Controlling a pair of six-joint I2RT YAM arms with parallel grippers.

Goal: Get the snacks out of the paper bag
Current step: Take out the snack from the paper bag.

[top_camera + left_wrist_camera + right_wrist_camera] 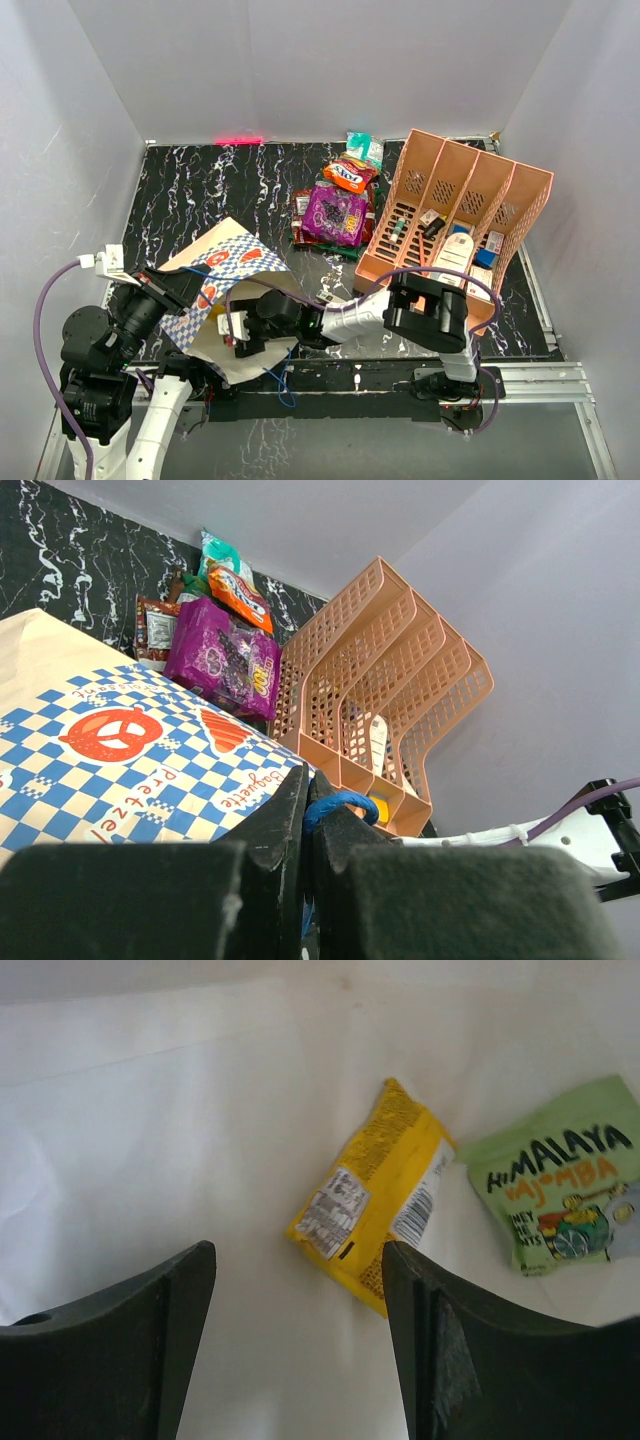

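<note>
The black marbled table point(200, 180) carries the bag point(235, 255) at its near left. The bag lies tilted, its checked band and pretzel prints facing up and its mouth toward the arms. The pink organiser point(440, 170) stands at the right, well apart from the bag.

The left gripper point(308, 800) is clamped tight on the bag's blue string handle point(345, 802), which loops out just past the fingertips. The right arm reaches across from the right into the bag's mouth. The right gripper point(298, 1260) is inside with its fingers spread wide and nothing between them.

On the white paper ahead of those fingers lies a yellow packet point(375, 1200), slanted and untouched. A green packet point(560, 1190) (marked "HIMALAYA") sits just beside it to the right.

Outside the bag, a small pile sits near the organiser's left side. The purple packet point(335, 212) is nearest, and the orange packet point(350, 176) is behind it. The teal packet point(365, 148) is farthest back, and a dark red packet point(303, 215) lies partly under the purple one.
</note>
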